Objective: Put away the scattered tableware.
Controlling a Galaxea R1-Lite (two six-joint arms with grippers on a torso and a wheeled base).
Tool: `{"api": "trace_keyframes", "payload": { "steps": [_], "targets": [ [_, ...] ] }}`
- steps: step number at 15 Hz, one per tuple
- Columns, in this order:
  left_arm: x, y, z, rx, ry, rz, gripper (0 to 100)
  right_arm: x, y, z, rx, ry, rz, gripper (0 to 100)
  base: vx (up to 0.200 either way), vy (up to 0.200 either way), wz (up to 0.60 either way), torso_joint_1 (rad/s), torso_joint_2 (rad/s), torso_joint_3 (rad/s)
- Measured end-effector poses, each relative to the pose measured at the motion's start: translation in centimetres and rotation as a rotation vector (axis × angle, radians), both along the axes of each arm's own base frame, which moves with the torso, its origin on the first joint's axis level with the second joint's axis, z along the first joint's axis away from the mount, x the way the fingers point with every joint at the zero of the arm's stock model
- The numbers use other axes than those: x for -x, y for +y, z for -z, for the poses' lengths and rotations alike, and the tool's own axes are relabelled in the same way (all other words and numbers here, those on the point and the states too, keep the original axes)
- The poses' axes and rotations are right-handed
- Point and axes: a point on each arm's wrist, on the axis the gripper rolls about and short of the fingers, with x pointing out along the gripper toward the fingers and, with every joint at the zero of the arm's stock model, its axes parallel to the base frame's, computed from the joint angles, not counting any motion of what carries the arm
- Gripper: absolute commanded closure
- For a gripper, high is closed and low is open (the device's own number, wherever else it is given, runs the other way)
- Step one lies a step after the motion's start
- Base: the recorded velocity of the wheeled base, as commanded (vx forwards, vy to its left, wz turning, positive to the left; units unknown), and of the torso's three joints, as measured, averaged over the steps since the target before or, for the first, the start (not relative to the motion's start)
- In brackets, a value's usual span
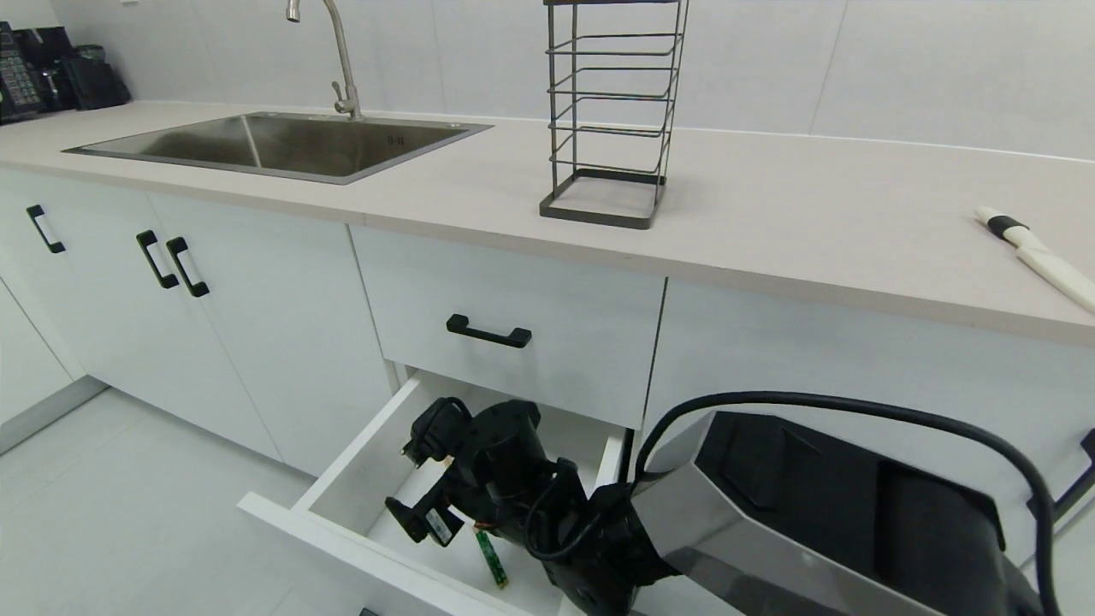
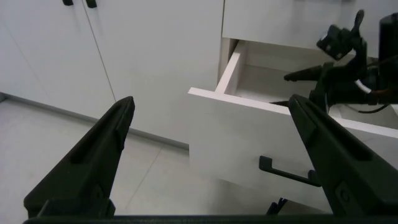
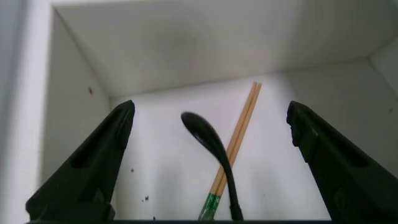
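A black spoon and a pair of wooden chopsticks with green ends lie crossed on the floor of the open white drawer. My right gripper hangs open just above them inside the drawer, holding nothing; in the head view the right gripper sits low in the drawer with a green chopstick end beside it. My left gripper is open and empty, out in front of the drawer's front panel. A white knife with a black band lies on the counter at the far right.
A black wire rack stands on the counter above the drawer, and a steel sink with a faucet is to the left. A shut drawer with a black handle sits directly over the open one. Tiled floor lies on the left.
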Motion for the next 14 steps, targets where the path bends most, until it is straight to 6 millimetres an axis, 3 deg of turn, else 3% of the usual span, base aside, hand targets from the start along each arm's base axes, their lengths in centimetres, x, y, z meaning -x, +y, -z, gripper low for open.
{"api": "trace_keyframes", "payload": {
  "steps": [2, 5, 10, 14],
  "targets": [
    [0.0, 0.0, 0.0, 0.0, 0.0, 0.0, 0, 1.2, -0.4, -1.9, -0.021, -0.017, -0.011, 0, 0.0, 0.0, 0.0, 0.0, 0.0, 0.0],
    [0.0, 0.0, 0.0, 0.0, 0.0, 0.0, 0, 3.9, -2.8, -4.3, -0.015, -0.019, -0.021, 0, 0.0, 0.0, 0.0, 0.0, 0.0, 0.0],
    [0.0, 0.0, 0.0, 0.0, 0.0, 0.0, 0, 9.1, -10.0, -7.9, -0.021, 0.017, -0.02, 0, 0.0, 0.0, 0.0, 0.0, 0.0, 0.0],
    [0.0, 0.0, 0.0, 0.0, 0.0, 0.0, 0, 12.0, -15.2, -11.6, -0.084, -0.001, -0.014, 0, 0.0, 0.0, 0.0, 0.0, 0.0, 0.0]
  ]
}}
